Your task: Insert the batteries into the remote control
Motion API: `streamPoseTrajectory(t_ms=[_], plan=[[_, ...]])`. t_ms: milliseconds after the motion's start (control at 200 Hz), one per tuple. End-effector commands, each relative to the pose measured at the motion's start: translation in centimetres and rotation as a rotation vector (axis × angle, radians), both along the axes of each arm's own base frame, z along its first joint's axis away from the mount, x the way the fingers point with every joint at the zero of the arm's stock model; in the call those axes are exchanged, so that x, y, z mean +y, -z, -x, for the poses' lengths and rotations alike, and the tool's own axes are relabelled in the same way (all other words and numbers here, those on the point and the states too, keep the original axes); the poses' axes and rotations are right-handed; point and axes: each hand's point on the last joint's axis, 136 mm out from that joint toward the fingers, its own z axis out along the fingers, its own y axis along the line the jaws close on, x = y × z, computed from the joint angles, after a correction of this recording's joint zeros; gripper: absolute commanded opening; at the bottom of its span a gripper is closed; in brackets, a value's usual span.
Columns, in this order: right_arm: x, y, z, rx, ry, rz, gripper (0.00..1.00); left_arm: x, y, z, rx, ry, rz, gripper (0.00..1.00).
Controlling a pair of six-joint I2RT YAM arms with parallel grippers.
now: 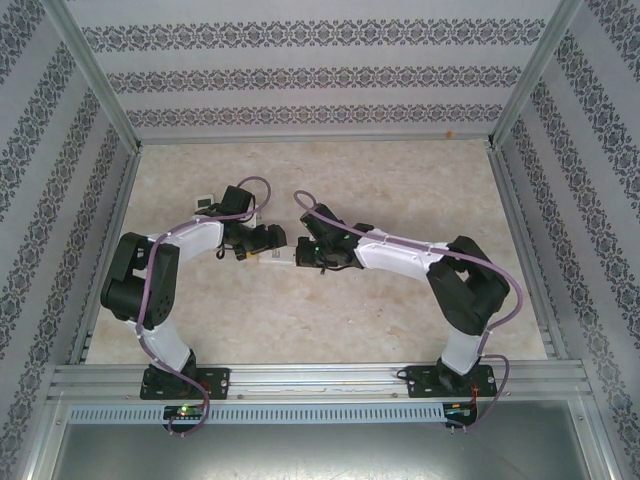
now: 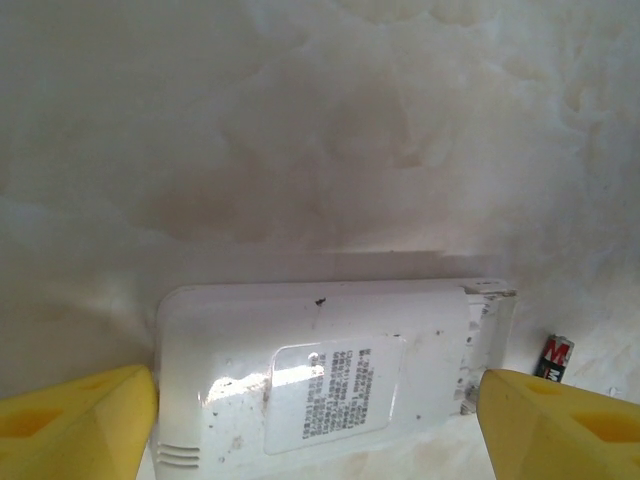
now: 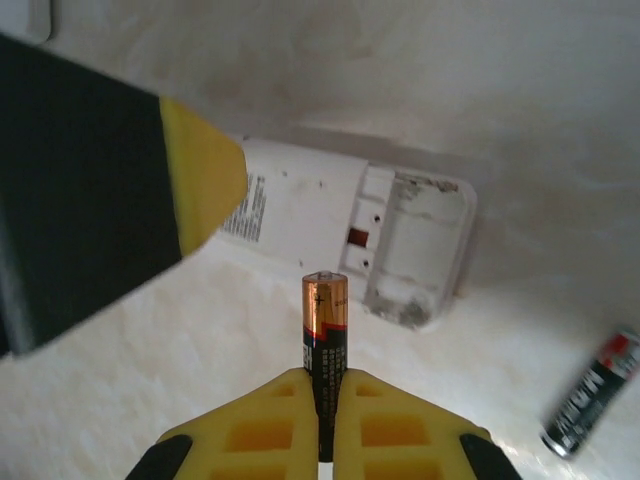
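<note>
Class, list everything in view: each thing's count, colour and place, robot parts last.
table: one, beige marbled, under everything
remote control: one, white, face down mid-table, bay open
batteries: two; one copper-and-black, held upright; one black-and-red, lying beside the remote control
device with a screen: one, white, on the table's left side
left gripper: one, yellow fingers at the remote control's ends, grip unclear
right gripper: one, yellow fingers, shut on the copper-and-black battery
</note>
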Motion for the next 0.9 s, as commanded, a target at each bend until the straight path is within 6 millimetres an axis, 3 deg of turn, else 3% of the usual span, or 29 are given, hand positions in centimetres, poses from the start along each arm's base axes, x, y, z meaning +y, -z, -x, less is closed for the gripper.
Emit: streamPoseTrajectory(t_ms=[0,150,250,325,500,594,789,899], plan=[[0.0,0.5,-1.8,0.02,0.106,-0.004,0.05,-0.5,-0.7,-1.0,-0.019,-0.01,0.045,0.84],[0.3,0.4,-2.6,-0.048,0.027,0.022,0.07,-0.5,-0.7,-1.0,-0.021,-0.009,0.047,0.84],[-1.1,0.6,-3.4,-0.118,0.008,0.091,0.07,-0.3,-0.8,-0.9,-0.022,-0.007,0.039,0.84],[-0.7,0.4,-3.5,-0.12,-0.05,0.051,0.06,-0.3,-0.9,-0.9,-0.025,-0.008,0.039,0.84],[1.1,-1.2,-2.7,-0.373,-0.428,0.087,0.12,0.0,-1.6,-1.0,-0.047,-0.012,0.03,0.84],[0.5,-2.6,-2.2,-0.57,-0.629,0.136,0.08,0.3,-2.4,-0.9,-0.074,-0.009,0.02,0.84],[-2.1,-1.4,-1.1,-0.695,-0.976,0.292,0.0,0.4,-4.6,-0.7,-0.14,-0.011,0.045,0.84],[-2.4,-1.9,-0.6,-0.811,-1.118,0.301,0.0,0.2,-5.2,-0.4,-0.154,-0.004,0.058,0.84]])
